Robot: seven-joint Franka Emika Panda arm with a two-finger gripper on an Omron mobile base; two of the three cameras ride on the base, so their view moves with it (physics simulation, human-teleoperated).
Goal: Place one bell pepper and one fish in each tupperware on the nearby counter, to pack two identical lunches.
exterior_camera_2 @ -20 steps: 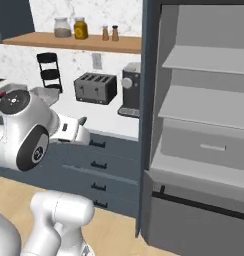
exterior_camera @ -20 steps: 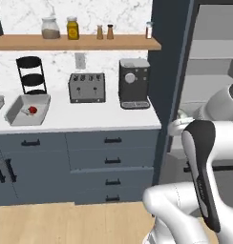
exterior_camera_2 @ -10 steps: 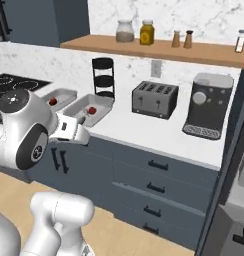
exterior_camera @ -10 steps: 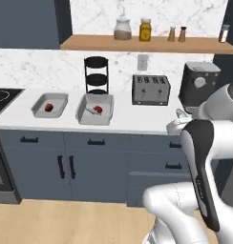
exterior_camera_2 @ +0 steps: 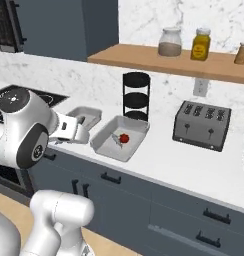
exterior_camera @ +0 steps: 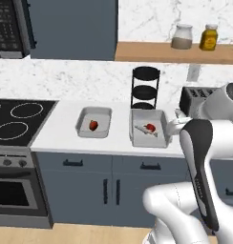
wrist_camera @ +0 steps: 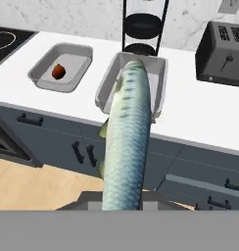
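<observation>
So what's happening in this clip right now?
The robot arm is packing two lunches. Its gripper is shut on a fish, holding it out in front of the counter. Two tupperware containers sit side by side there: the left one holds only a red bell pepper, while the right one already has a pepper and a fish. So the carried fish most likely belongs in the left container.

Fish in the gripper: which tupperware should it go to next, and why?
Probably carry the fish out over the left tupperware and lower it in. That one holds only a bell pepper, while the right tupperware already has a pepper and a fish. The gripper is shut on the fish, short of the counter edge.
</observation>
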